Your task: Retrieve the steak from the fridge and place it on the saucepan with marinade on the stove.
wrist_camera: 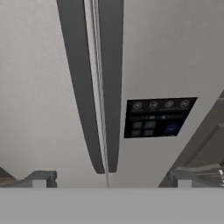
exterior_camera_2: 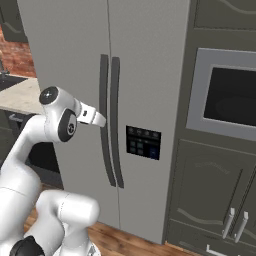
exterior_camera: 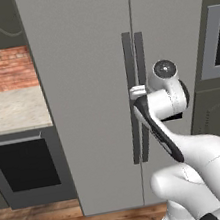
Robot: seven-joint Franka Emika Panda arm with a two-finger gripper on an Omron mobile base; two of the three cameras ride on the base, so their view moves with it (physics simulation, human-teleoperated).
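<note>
Grey fridge doors shut — gripper open, facing handles

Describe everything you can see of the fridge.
The fridge is a tall two-door unit with a grey, brushed-steel look, both doors shut. Two long dark vertical handles flank the centre seam, and a dark dispenser panel with small buttons sits on its right door. It stands on the wood floor between a counter and dark cabinets with a built-in oven. The gripper, jaws open, is right at the handles; contact is unclear.
</note>
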